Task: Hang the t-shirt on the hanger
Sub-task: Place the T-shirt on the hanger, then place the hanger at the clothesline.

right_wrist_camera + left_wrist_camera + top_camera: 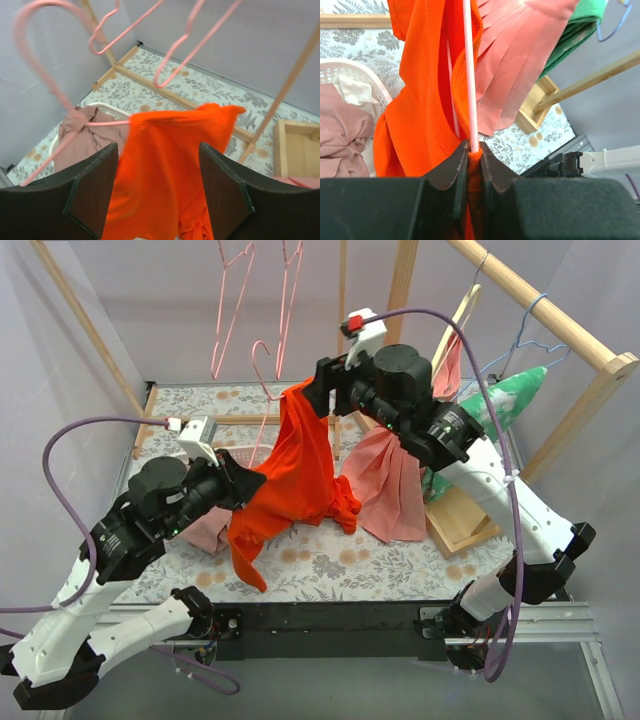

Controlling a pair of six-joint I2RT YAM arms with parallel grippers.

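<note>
The orange-red t-shirt (290,480) hangs draped over a pink wire hanger (259,358), whose hook rises above the cloth. My left gripper (245,485) is shut on a fold of the t-shirt (420,100) together with the hanger's wire (468,75), which runs up out of the jaws. My right gripper (318,392) is open at the shirt's top edge. In the right wrist view its jaws stand wide apart around the t-shirt (170,165) without touching it, and the hanger (30,55) curves at the left, one arm slipped into the cloth.
Two more pink hangers (262,290) hang from the back rail. A dusty-pink cloth (385,480), a green patterned garment (505,405), a cream wooden hanger (455,325) and a light-blue wire hanger (525,335) hang at the right above a wooden tray (465,520). A white basket (350,75) stands at the left.
</note>
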